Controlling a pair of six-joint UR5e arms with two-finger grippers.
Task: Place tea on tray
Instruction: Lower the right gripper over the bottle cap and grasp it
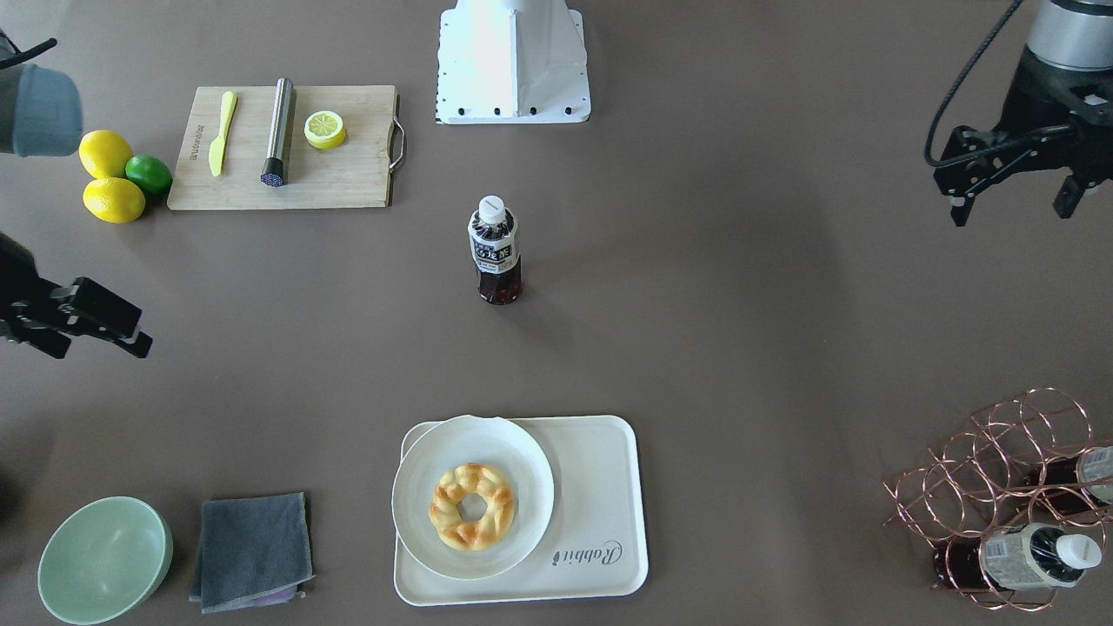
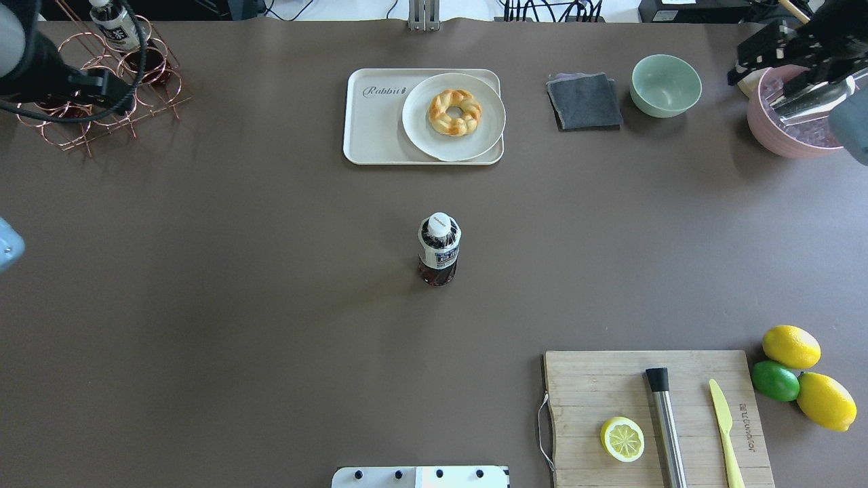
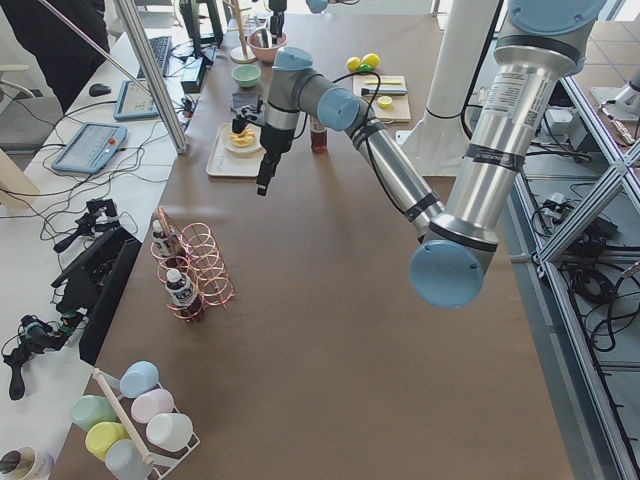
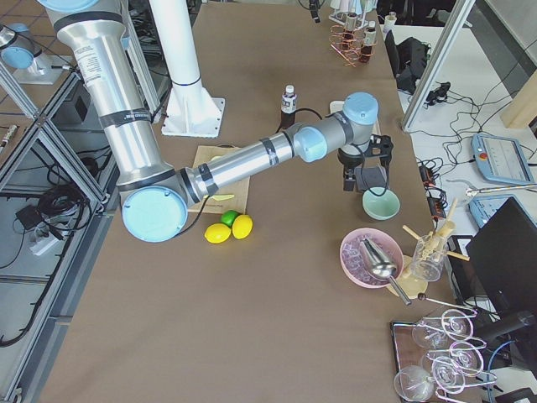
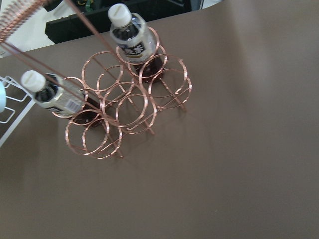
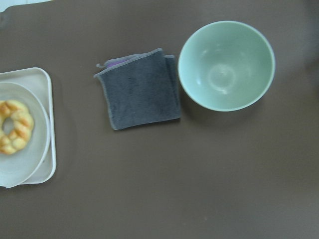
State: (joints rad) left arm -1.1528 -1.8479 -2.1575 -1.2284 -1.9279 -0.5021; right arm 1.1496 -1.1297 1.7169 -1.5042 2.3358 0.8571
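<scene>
- The robot's base plate [image 2: 420,476] sits at the near edge of the surface, at the middle.
- Near right, a wooden cutting board [image 2: 597,379] carries a lemon half [image 2: 622,438], a steel cylinder [image 2: 664,427] and a yellow-green knife [image 2: 725,434]. Two lemons [image 2: 790,346] and a lime [image 2: 775,380] lie just beside its right edge.
- The tea [image 2: 439,249] stands upright at mid-surface, cap on, touching nothing. Bare surface lies around it on all sides, and the stretch between it and the tray is open.
- The tray [image 2: 376,125] lies at the far side, centre. A round white plate [image 2: 420,129] with a braided ring pastry [image 2: 455,112] fills its right part, the rim reaching the tray's right edge. Only the left strip, by the "Rabbit" script, is bare.
- Right of the tray are a folded grey cloth [image 2: 583,102] and a green bowl [image 2: 666,85], close together.
- The right arm [image 2: 793,47] hangs above that far-right area, its jaws spread apart and holding nothing, beside a pink bowl [image 2: 786,129].
- At the far left corner a copper wire rack [image 5: 127,107] holds two pale-labelled bottles [image 5: 132,42]. The left arm [image 1: 1056,96] hovers near it, jaws parted and empty, well apart from the tea.
</scene>
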